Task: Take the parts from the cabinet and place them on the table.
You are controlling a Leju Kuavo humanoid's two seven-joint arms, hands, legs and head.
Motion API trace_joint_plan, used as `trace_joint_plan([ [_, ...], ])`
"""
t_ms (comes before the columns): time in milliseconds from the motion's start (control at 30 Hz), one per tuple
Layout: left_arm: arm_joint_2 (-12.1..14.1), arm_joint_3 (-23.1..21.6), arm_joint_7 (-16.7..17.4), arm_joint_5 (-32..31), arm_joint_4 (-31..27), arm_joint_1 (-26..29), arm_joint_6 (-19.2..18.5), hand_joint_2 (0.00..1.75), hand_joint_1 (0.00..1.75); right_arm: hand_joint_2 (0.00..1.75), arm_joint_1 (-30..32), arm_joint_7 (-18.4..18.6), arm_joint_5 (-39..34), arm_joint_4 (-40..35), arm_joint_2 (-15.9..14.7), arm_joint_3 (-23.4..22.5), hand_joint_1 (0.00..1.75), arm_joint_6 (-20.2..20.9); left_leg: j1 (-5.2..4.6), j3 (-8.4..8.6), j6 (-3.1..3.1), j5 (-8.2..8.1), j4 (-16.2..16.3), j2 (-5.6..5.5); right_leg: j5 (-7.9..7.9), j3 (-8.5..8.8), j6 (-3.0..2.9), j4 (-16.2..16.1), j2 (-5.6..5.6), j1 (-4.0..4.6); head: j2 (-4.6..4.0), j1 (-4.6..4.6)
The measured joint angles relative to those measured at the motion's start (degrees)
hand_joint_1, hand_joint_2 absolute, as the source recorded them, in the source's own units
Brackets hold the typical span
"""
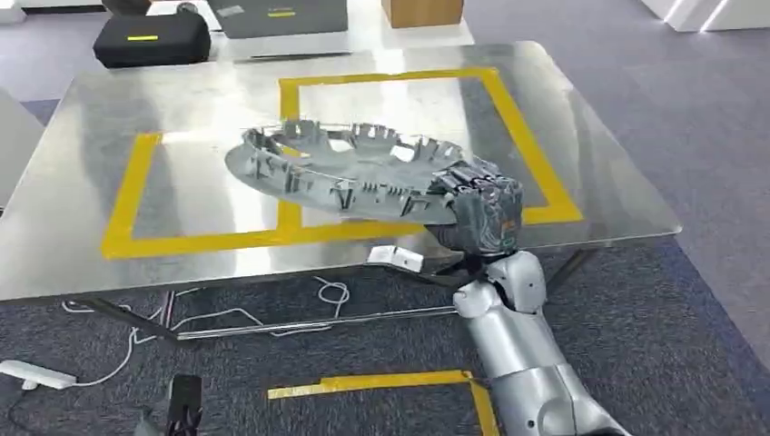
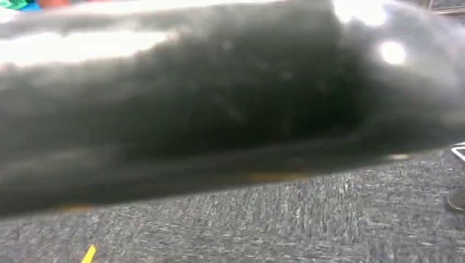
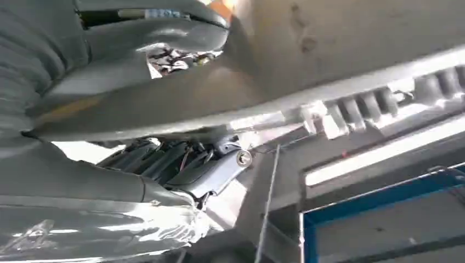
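1. Silver-grey plastic is what I have in the right hand (image 1: 478, 207): a large ring-shaped part (image 1: 350, 173) with ribs and clips around its rim, held at its right end.
2. On the head camera the fingers (image 1: 465, 178) wrap over the top edge of the part, and the right wrist camera shows the thumb (image 3: 159, 34) on one side of the edge and the darker fingers on the other, so the hand is clamped on it.
3. The part sits over the metal worktop (image 1: 91, 245), above the yellow tape outline (image 1: 132, 195). Its long axis runs left to right, away from the hand, with the far end tilted up. I cannot tell whether its underside is touching the worktop.
4. The relation that matters: the whole part lies to the left of the holding fingers, so I judge that lowering and levelling the wrist comes before letting go.
5. The left wrist camera gives a dark blur over carpet, so I cannot tell that hand's state.
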Motion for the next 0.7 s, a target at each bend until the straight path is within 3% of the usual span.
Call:
trace_joint_plan([
  [67,0.0,0.0,0.0,0.0,0.0,-0.1,0.0,0.00,0.00,1.75,0.2,0.0,-0.2,0.1,0.0,-0.4,1.75,0.0,-0.02,-4.04,-0.17,1.31,6.5,0.12,-0.51,1.39,-0.47,-0.6,0.02,-0.22,0.00,-0.01],
  [100,0.0,0.0,0.0,0.0,0.0,0.0,0.0,0.00,0.00,1.75,0.3,-0.1,-0.3,0.2,0.0,-0.5,1.75,0.0,0.00,-7.02,-0.31,0.68,10.7,0.13,-0.93,1.72,-0.56,-0.6,0.02,-0.22,0.00,-0.02],
  [133,0.0,0.0,0.0,0.1,0.0,0.2,0.0,0.00,0.00,1.75,0.4,-0.1,-0.5,0.3,0.0,-0.5,1.75,0.0,0.00,-10.29,-0.50,-1.28,14.8,0.13,-1.51,2.28,-0.66,-0.6,0.04,-0.19,0.00,-0.02],
  [200,0.0,0.0,0.0,0.4,0.0,0.5,0.0,0.00,0.00,1.75,0.5,-0.1,-0.8,0.4,0.0,-0.9,1.75,0.0,0.01,-14.21,-0.75,-4.45,17.6,0.14,-2.60,3.60,-0.83,-0.6,0.20,-0.16,0.00,-0.02],
  [233,0.0,0.0,0.0,0.5,0.0,0.5,0.0,0.00,0.00,1.75,0.6,-0.1,-1.0,0.5,0.0,-1.0,1.75,0.0,0.05,-14.63,-0.78,-4.09,16.3,0.15,-3.28,4.57,-0.83,-0.6,0.30,-0.15,0.00,0.02],
  [300,0.0,0.0,0.0,0.5,0.0,0.5,0.0,0.00,0.00,1.75,0.7,-0.1,-1.1,0.5,0.0,-1.1,1.75,0.0,0.08,-13.70,-0.70,-1.35,12.1,0.16,-4.27,6.05,-0.79,-0.6,0.33,-0.15,0.00,-0.02],
  [333,0.0,0.0,0.0,0.5,0.0,0.4,0.0,0.00,0.00,1.75,0.7,-0.1,-1.2,0.6,0.0,-1.1,1.75,0.0,0.09,-12.74,-0.59,1.34,9.0,0.16,-4.88,6.89,-0.72,-0.6,0.33,-0.15,0.00,-0.02],
  [367,0.0,0.0,0.0,0.5,0.0,0.4,0.0,0.00,0.00,1.75,0.7,-0.1,-1.4,0.6,0.0,-1.2,1.75,0.0,0.09,-11.49,-0.40,6.12,4.7,0.23,-5.67,7.71,-0.56,-0.6,0.32,-0.15,0.00,0.00],
  [400,0.0,0.0,0.0,0.6,0.0,0.5,0.0,0.00,0.00,1.75,0.6,-0.1,-1.5,0.8,0.0,-1.2,1.75,0.0,-0.08,-11.33,-0.22,9.27,1.1,0.37,-6.55,8.32,-0.29,-0.1,0.43,0.15,0.00,-0.04],
  [467,-0.1,-0.1,0.0,0.7,0.0,0.3,0.0,0.00,0.00,1.75,0.5,-0.1,-1.5,0.8,0.1,-1.3,1.75,0.0,-0.33,-10.75,0.32,9.02,1.1,0.24,-7.97,8.31,0.59,-0.3,0.59,0.15,0.00,0.13],
  [533,-0.2,-0.2,0.0,0.9,0.0,0.1,0.0,0.00,0.00,1.75,0.4,-0.1,-1.4,0.8,0.2,-1.4,1.75,0.0,-0.27,-9.80,1.07,8.62,0.8,0.20,-7.69,9.48,1.29,0.2,0.44,0.09,0.00,0.09],
  [567,-0.2,-0.2,0.0,0.9,0.0,0.1,0.0,0.00,0.00,1.75,0.5,-0.1,-1.2,0.8,0.2,-1.4,1.75,0.0,-0.11,-9.21,1.41,8.35,0.7,0.21,-8.00,8.68,1.51,1.6,0.30,-0.01,0.00,0.17],
  [600,-0.1,-0.3,0.0,0.9,0.0,0.1,0.1,0.00,0.00,1.75,0.5,-0.2,-1.1,0.8,0.2,-1.4,1.75,0.0,-0.12,-8.78,1.87,8.00,0.7,0.17,-8.68,7.37,1.79,4.3,0.18,-0.03,0.00,0.24],
  [633,-0.2,-0.4,0.0,1.0,0.0,0.0,0.2,0.00,0.00,1.75,0.5,-0.2,-1.2,0.8,0.2,-1.4,1.75,0.0,-0.15,-8.53,2.18,7.67,0.7,0.13,-10.24,4.92,2.09,8.2,0.15,-0.06,0.00,0.33],
  [700,-0.2,-0.5,-0.1,1.0,0.0,0.2,1.3,0.00,0.00,1.75,0.9,-0.2,-1.6,0.9,0.2,-1.4,1.75,0.0,-0.30,-8.25,2.22,6.98,0.8,0.07,-14.30,-0.54,2.40,15.5,0.14,-0.12,0.00,0.33],
])
